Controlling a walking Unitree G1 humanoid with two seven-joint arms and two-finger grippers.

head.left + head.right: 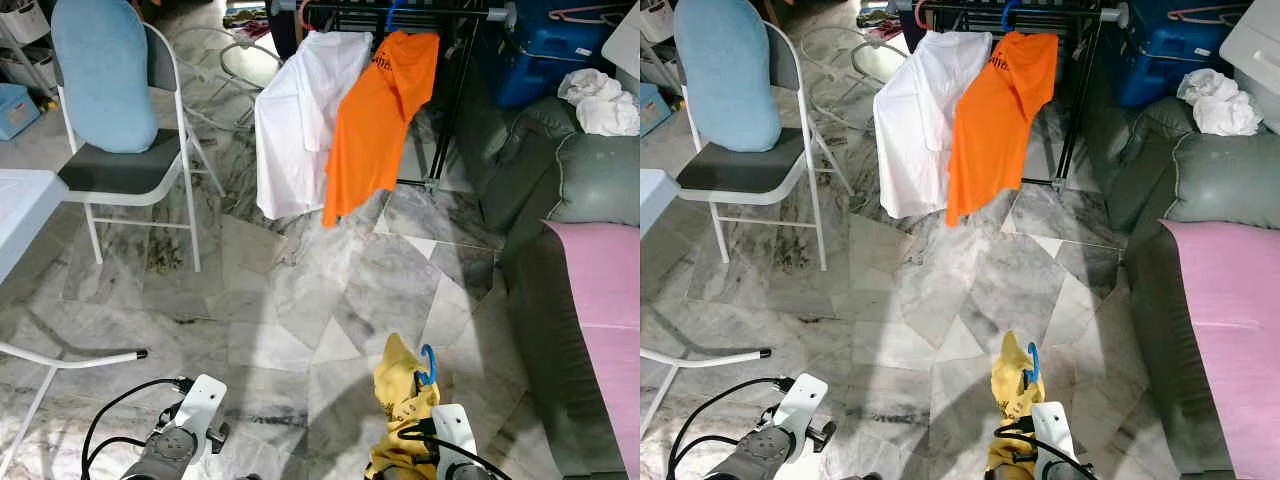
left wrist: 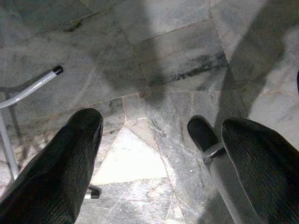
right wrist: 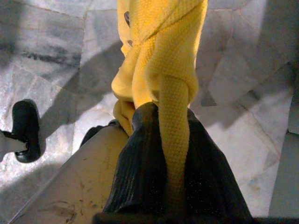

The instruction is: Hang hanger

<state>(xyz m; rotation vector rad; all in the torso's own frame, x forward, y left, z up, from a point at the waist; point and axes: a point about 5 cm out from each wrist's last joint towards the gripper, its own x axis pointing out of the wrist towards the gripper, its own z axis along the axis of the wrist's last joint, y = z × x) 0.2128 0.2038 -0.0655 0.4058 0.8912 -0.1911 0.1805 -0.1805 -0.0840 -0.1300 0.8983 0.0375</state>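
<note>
A blue hanger (image 1: pixel 428 363) carrying a yellow garment (image 1: pixel 402 400) is held low in front of the robot, above the marble floor (image 1: pixel 330 290). Its hook rises just above the right gripper (image 3: pixel 161 140), and the yellow cloth bunches around and over that gripper. In the right wrist view the black fingers (image 3: pixel 140 158) are clenched together with a strip of the knitted yellow fabric draped over them, so the gripper is grasping the garment and hanger.

The left gripper (image 2: pixel 159 135) hangs on the other side, well above the floor; its two black fingers (image 2: pixel 65 158) stand well apart with nothing between them, only marble tiles beyond.

Further ahead, well apart from the held hanger, a black drying rack (image 1: pixel 455 70) stands at the far side of the floor. A white shirt (image 1: pixel 300 120) and an orange shirt (image 1: pixel 380 120) hang from its top bar, side by side and touching, the orange one on a blue hook.

To the robot's left is a white-framed chair (image 1: pixel 130 170) with a grey seat and a pale blue cushion (image 1: pixel 103 70) leaning against its back. Along the right stands a grey sofa (image 1: pixel 560 200) with a pink cover (image 1: pixel 610 300), and white crumpled cloth (image 1: pixel 600 100) lies at its far end.
</note>
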